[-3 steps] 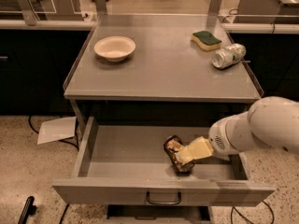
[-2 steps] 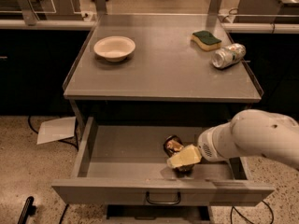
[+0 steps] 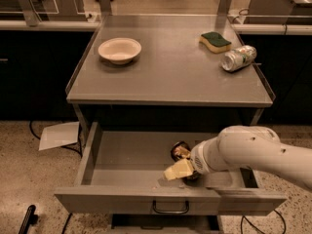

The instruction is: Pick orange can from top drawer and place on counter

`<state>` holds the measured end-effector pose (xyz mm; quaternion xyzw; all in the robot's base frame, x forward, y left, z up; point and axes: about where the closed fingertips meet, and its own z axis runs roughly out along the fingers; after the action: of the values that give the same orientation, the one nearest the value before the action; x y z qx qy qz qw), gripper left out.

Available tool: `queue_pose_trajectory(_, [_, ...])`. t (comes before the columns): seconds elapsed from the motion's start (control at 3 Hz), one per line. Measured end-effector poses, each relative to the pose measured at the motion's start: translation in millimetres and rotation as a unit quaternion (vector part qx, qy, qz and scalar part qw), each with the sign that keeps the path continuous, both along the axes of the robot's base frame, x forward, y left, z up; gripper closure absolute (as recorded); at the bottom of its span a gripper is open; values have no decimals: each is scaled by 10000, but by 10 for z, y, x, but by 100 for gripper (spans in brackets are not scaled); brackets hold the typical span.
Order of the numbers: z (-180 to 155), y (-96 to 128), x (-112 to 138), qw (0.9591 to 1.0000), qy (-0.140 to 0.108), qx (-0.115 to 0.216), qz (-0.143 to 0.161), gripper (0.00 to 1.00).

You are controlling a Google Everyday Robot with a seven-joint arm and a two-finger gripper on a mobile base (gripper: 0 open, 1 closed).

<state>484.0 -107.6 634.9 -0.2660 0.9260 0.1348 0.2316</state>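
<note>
The small dented orange-gold metal can (image 3: 179,151) lies in the open wide shallow grey metal top drawer (image 3: 124,165), lower centre-right of frame. The cream claw (image 3: 178,170) overlaps its near end. Whether the claw is spread or pinching cannot be told. Since the earlier frame, the claw has shifted lower-left. The can is unmoved.

In the open, wide shallow grey metal top drawer (image 3: 122,155), the white arm's gripper (image 3: 176,169) sits right at the small shiny orange-gold can (image 3: 179,151), below the flat grey metal counter (image 3: 170,79) holding a cream bowl (image 3: 119,50), a green-topped sponge (image 3: 215,41) and a silver can (image 3: 238,58).
</note>
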Motion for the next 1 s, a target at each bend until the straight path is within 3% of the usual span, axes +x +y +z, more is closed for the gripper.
queue_pose_trajectory(0.33, [-148, 196, 29, 9999, -6, -23, 110, 0])
queue_pose_trajectory(1.0, [-144, 209, 35, 9999, -15, -21, 114, 42])
